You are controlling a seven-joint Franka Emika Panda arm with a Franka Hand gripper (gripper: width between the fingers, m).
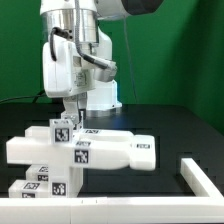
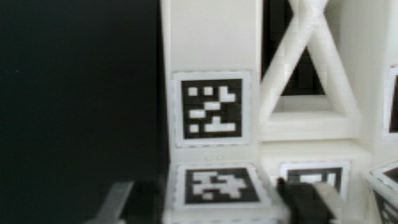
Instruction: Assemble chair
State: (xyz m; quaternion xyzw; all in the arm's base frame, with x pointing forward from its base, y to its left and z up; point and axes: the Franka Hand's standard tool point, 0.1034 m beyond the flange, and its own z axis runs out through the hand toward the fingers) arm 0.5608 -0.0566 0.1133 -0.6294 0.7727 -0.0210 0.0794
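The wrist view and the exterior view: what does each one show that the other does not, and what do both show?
Only the wrist view shows the tool fingertips beside a tagged white chair part, and its crossed struts. Only the exterior view shows the robot arm, the whole chair assembly and the border rail. Both show the black table and white chair pieces with square tags.

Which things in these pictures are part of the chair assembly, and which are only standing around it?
Part of the job:
- chair pieces, white blocks with tag markers, joined in a cluster
- gripper, down at the cluster's upright piece

Only around:
- white border rail at the exterior view's right
- black table
- green backdrop
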